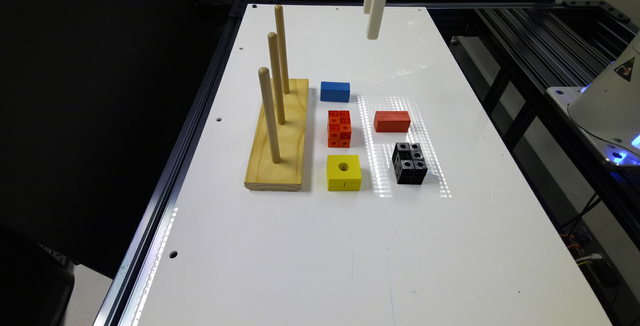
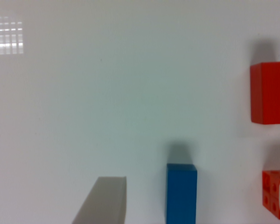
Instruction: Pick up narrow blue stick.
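The narrow blue stick [image 1: 335, 91] is a small plain blue block lying flat on the white table [image 1: 350, 256], beside the far end of the wooden peg base. My gripper [image 1: 373, 16] hangs well above the table, beyond the blue stick and a little toward the exterior view's right. In the wrist view the blue stick [image 2: 181, 193] lies between my two grey fingers, one finger [image 2: 102, 203] to one side and the other at the picture's edge. The gripper [image 2: 196, 186] is open and holds nothing.
A wooden base with three upright pegs [image 1: 277, 136] stands at the exterior view's left of the blocks. Near the blue stick lie a red holed block [image 1: 339, 128], a plain red block [image 1: 392, 121], a yellow block with a hole [image 1: 344, 172] and a black holed block [image 1: 409, 162].
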